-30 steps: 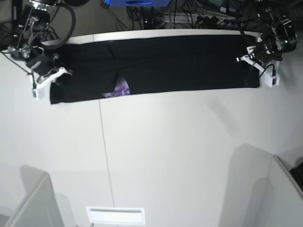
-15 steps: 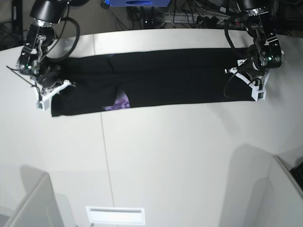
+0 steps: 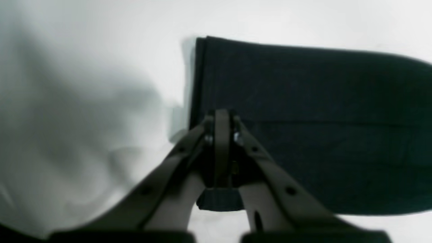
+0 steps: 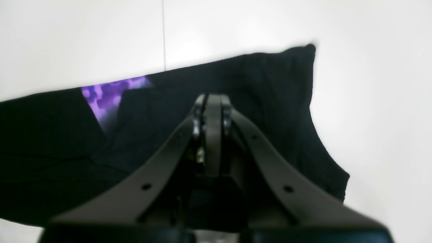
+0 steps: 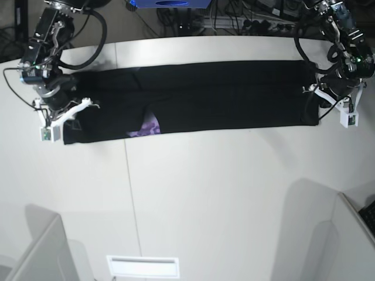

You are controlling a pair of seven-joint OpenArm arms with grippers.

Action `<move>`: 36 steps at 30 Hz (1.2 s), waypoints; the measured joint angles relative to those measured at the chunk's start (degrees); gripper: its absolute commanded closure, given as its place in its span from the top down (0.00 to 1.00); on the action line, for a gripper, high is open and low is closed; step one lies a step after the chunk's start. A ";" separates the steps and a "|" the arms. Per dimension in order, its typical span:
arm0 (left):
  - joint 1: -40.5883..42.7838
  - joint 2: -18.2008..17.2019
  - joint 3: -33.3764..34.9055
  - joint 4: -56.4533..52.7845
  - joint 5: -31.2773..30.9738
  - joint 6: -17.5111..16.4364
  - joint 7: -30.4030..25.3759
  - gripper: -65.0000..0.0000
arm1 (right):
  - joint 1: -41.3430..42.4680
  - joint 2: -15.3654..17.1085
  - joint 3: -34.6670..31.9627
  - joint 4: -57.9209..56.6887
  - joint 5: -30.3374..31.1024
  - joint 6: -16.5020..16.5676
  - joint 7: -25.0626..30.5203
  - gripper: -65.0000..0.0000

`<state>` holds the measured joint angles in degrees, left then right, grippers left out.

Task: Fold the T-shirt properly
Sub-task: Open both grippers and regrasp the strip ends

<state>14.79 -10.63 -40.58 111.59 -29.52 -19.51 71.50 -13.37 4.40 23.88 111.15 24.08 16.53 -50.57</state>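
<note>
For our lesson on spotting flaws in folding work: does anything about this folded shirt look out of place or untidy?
Yes. The T-shirt lies as a long, mostly plain black band on the table, but a patch of purple print peeks out at its near edge where a flap is turned back. The fold is not clean there.

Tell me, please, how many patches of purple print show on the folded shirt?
1. A single purple patch peeks out at the near edge of the T-shirt, toward its left end in the base view. More print may be hidden inside the folds.
</note>
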 measured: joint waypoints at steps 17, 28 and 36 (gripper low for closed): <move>6.19 -3.65 -11.52 -0.96 -12.04 -3.72 -0.22 0.27 | -2.19 -0.33 0.11 -0.17 -0.13 -0.02 0.00 0.00; 5.22 -3.41 -10.54 -5.57 -12.39 -3.74 -4.50 0.81 | -3.54 -0.35 0.11 -0.17 -0.15 0.00 -0.02 0.00; 1.75 -4.33 -4.33 -16.96 -11.72 -4.00 -4.96 0.81 | -3.67 -0.33 0.11 -0.17 -0.13 -0.02 0.00 0.00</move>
<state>16.53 -14.96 -44.91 94.63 -41.23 -23.51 66.54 -17.04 4.08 23.99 110.98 23.94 16.51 -50.57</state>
